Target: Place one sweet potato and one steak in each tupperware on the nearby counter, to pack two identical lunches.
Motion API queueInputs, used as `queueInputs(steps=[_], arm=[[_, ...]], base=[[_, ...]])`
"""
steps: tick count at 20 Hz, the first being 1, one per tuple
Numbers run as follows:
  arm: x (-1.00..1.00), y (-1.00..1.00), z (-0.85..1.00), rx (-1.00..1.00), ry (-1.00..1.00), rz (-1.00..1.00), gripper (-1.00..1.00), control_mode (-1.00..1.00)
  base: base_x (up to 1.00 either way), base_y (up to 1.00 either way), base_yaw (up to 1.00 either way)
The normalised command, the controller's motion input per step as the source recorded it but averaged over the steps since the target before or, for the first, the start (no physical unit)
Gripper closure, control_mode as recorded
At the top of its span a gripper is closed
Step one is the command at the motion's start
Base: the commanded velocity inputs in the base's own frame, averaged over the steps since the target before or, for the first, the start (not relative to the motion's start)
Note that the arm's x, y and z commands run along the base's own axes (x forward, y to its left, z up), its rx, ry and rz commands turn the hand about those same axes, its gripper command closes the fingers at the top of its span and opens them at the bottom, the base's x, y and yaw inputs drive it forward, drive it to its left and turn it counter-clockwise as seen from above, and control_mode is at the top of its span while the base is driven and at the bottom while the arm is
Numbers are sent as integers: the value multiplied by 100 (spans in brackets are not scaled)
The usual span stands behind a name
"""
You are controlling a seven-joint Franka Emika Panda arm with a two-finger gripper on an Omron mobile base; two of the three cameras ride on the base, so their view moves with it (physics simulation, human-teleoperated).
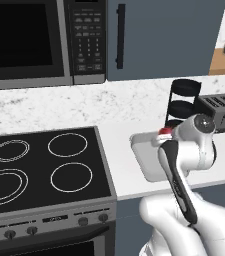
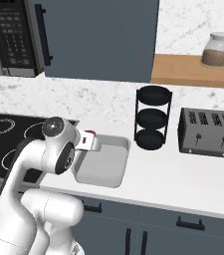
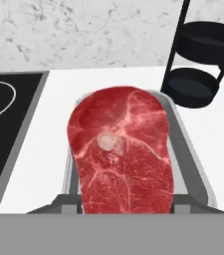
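Steak (image 3: 121, 159): gripped in fingers above tupperware (image 2: 103, 167) at table's stove-side end; not yet released. Tub looks empty; sweet potato, second lunch judged outstanding

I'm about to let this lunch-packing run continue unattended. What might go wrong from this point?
The flat raw-red steak, held in the hand, hangs above the shallow light-grey tupperware near its stove-side rim, so it might drape over the edge. The black tiered rack stands close; a wide swing may clip it.
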Motion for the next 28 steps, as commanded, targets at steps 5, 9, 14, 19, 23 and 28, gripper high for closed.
queueInputs(steps=[5,9,14,19,23,28], arm=[[79,-16,-47,0,20,0,100,-100],[72,-20,-19,0,26,0,100,-100],[48,-20,-13,3,8,4,100,-100],[34,-6,-43,1,0,4,100,-100],[25,0,-60,0,0,3,100,-100],[29,0,-33,0,3,2,100,-100]], base=[[0,0,0],[0,0,0],[0,0,0],[0,0,0],[0,0,0],[0,0,0]])
